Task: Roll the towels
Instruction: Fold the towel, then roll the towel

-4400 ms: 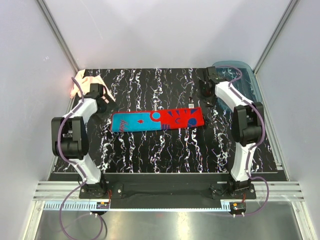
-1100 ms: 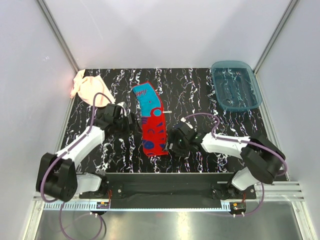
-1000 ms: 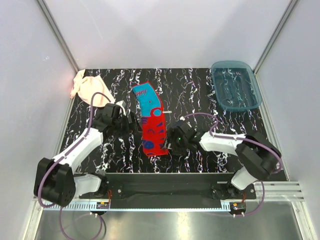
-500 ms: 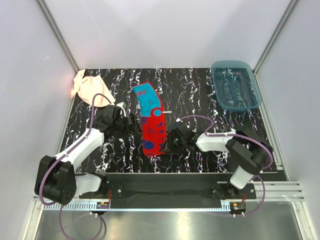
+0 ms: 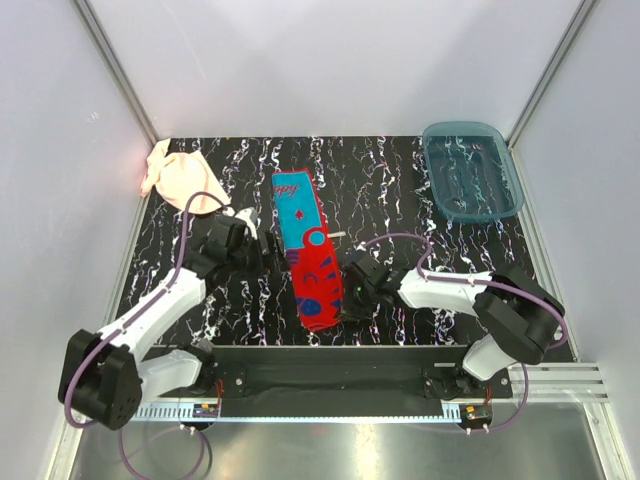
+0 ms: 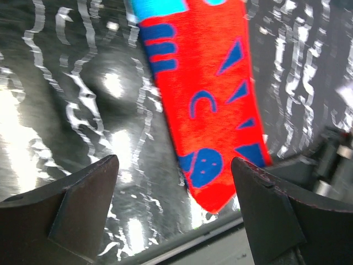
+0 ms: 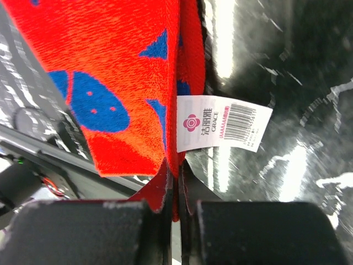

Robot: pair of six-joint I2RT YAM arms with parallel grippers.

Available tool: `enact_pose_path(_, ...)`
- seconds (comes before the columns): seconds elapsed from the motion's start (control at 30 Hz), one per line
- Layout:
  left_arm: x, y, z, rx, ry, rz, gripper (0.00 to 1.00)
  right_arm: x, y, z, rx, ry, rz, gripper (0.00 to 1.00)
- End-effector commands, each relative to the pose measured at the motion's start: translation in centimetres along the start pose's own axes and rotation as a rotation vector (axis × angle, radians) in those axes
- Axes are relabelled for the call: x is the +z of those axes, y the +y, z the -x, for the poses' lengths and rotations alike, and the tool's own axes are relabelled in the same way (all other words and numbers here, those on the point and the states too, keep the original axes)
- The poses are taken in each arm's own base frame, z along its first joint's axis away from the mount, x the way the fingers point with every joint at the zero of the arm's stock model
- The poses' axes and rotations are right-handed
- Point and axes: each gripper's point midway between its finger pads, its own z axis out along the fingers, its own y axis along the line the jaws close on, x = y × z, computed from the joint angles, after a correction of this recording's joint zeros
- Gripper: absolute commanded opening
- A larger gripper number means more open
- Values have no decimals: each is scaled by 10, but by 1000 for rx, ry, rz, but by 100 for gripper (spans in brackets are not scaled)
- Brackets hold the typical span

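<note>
Right fingers (image 5: 350, 292) are clamped shut on the near right edge of the blue-and-red towel (image 5: 305, 250), low over the black marbled tabletop (image 5: 400, 190), close to its near edge. In the right wrist view we see the red hem pinched between the two pads, with the cloth rising out of the grip. A white label (image 7: 223, 130) with a barcode sticks out of the hem to the right, just past the pinch.

The towel lies flat and unrolled as a long narrow strip running near to far, slightly skewed. Its near end sits a bit further right than its far end. The near half is red with blue shapes and the far half is blue. The near corner almost reaches the tabletop's near edge.

Left fingers (image 5: 256, 250) are spread wide and hold nothing. They sit just left of the towel at about mid-length and point toward it. In the left wrist view the red end lies ahead between the two fingertips, clear of both. They are raised well above the tabletop.

The peach towel (image 5: 175, 175) is bunched up in the far left corner, well apart from both arms, also unrolled.

The translucent blue tray (image 5: 505, 200) sits in the far right corner, well apart from both towels.
</note>
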Motion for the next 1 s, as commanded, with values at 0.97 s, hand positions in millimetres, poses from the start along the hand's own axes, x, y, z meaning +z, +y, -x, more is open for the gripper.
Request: enact_pose_path(0.97, -30, -92, -44, 191, -178, -440, 81, 1, 46, 75, -55, 70, -59, 5)
